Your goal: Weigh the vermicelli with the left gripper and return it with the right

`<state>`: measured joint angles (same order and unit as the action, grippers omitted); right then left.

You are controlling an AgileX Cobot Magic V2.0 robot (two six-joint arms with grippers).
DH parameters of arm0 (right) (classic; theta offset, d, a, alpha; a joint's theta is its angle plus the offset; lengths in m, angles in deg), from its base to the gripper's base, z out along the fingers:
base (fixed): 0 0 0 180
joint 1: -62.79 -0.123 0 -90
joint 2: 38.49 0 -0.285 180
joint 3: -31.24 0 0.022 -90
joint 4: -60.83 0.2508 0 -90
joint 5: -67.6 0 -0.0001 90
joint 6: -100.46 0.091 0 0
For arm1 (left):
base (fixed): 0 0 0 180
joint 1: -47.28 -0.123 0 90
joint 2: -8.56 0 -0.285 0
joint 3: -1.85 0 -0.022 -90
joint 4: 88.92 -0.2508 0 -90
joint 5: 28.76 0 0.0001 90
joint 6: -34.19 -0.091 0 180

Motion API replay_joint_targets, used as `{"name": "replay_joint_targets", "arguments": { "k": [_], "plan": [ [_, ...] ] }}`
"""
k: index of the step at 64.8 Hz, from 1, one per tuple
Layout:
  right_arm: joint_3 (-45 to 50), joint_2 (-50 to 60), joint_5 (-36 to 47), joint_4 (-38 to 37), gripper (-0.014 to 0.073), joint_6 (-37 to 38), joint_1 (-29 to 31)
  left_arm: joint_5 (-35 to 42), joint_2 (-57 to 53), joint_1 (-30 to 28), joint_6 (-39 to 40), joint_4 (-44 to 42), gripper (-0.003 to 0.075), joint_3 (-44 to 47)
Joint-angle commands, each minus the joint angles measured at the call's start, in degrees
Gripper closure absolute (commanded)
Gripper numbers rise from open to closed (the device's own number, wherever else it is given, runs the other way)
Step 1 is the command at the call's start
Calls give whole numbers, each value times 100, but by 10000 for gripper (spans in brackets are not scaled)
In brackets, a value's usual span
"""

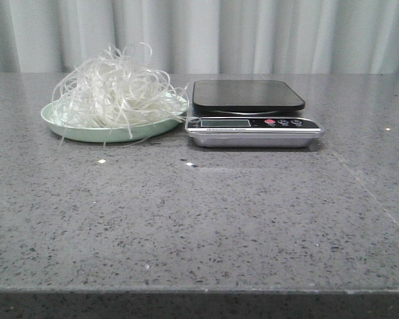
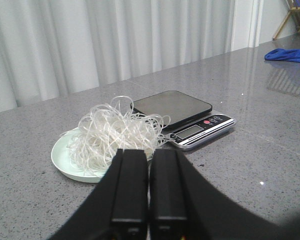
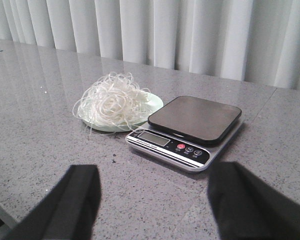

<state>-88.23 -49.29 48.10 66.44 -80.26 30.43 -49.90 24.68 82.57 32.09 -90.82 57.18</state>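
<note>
The vermicelli point(image 1: 116, 90), a fluffy nest of whitish strands, lies on a pale green plate point(image 1: 60, 124) at the back left of the grey table. A kitchen scale point(image 1: 249, 109) with a bare black platform stands right beside the plate. Neither arm shows in the front view. In the left wrist view my left gripper point(image 2: 149, 156) is shut and empty, well short of the vermicelli point(image 2: 115, 132) and plate point(image 2: 62, 157). In the right wrist view my right gripper point(image 3: 155, 172) is open and empty, short of the scale point(image 3: 190, 127); the vermicelli point(image 3: 112, 102) lies beside it.
The grey speckled table point(image 1: 199, 219) runs to a front edge near me. White curtains point(image 1: 206, 33) hang behind it. A blue cloth point(image 2: 290, 54) and a wooden rack point(image 2: 297, 15) show far off in the left wrist view.
</note>
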Motion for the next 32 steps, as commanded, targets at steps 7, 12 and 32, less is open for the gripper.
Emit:
{"name": "replay_joint_targets", "arguments": {
  "k": [7, 12, 32],
  "plan": [
    [-147, -47, 654, -48, 452, -27, 23, 445, 65, 41, 54, 42, 588, -148],
    [-147, -47, 594, -43, 407, -27, 23, 445, 65, 41, 54, 42, 588, -148],
    [-147, -47, 585, -43, 407, -27, 23, 445, 65, 41, 54, 42, 588, -148]
  ]
}}
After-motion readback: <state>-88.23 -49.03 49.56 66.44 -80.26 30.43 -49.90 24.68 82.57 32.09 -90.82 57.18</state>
